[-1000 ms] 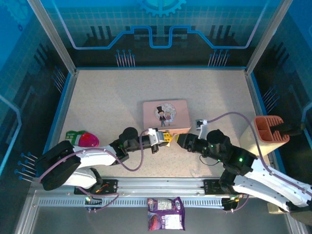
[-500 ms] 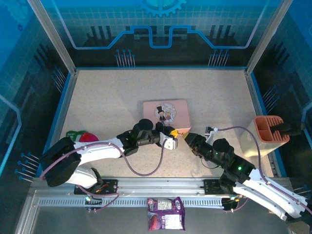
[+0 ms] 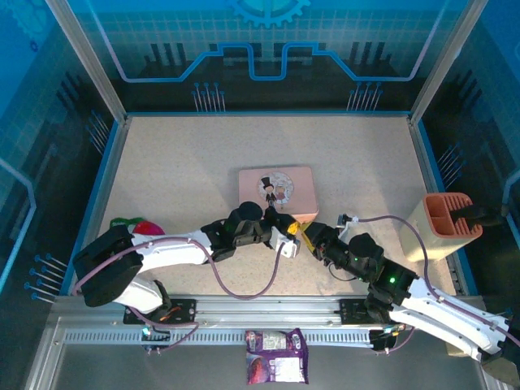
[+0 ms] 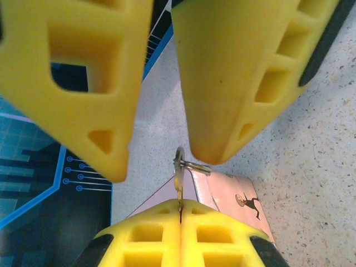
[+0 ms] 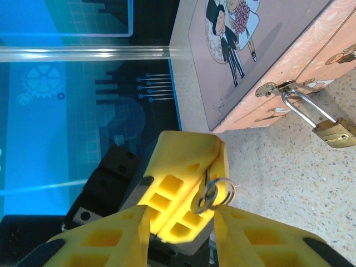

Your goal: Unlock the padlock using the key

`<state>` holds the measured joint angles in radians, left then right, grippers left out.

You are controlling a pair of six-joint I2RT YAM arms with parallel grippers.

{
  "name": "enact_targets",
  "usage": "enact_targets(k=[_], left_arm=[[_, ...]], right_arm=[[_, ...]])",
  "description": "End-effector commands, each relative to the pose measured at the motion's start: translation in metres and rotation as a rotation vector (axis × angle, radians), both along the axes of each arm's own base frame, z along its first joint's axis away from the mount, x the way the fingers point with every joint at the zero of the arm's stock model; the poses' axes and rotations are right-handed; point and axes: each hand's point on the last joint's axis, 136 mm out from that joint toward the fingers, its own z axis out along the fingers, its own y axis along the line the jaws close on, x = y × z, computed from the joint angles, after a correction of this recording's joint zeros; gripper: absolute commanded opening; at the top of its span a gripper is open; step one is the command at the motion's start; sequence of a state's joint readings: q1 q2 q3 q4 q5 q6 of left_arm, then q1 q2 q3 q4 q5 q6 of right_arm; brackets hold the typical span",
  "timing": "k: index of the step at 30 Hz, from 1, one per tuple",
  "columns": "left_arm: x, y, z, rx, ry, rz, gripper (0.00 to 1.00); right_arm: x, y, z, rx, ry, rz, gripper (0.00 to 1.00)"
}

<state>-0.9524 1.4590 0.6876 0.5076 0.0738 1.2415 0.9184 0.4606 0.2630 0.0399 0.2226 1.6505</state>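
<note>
Left gripper (image 4: 179, 208) clamped on the small flat metal key (image 4: 178, 188), right gripper (image 5: 181, 216) with jaws apart flanking it; key likely light, stiff, slippery, so pinch the flat head.

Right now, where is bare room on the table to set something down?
Free: the table strip between pink box and back wall, and the patch between box and orange holder. Crowded: before the box, where left gripper and right gripper meet at the key.
</note>
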Motion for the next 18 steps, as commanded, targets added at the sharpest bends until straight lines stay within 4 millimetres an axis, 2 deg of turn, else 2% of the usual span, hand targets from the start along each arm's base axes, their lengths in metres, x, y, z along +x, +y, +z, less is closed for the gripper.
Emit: enact_targets(k=[1,5,12,18], left_arm=[[-0.0013,-0.0055,0.011,-0.026,-0.06,-0.016,0.0],[-0.0046,-0.0061,0.0132,-0.036,-0.066,-0.025,0.0],[-0.006,-0.0053,0.0123,-0.04,-0.068,-0.023,0.0],[-0.0044,-0.0033,0.0137,-0.055,-0.087,-0.009,0.0]], right_arm=[[0.0041,-0.0012,0.0027,0.035,0.004,-0.038,0.35],[0.0053,-0.0013,0.0021,0.036,0.007,-0.047,0.31],[0.0061,-0.0027,0.001,0.031,0.009,-0.058,0.19],[0.0052,-0.0037,-0.0011,0.023,0.012,-0.059,0.17]])
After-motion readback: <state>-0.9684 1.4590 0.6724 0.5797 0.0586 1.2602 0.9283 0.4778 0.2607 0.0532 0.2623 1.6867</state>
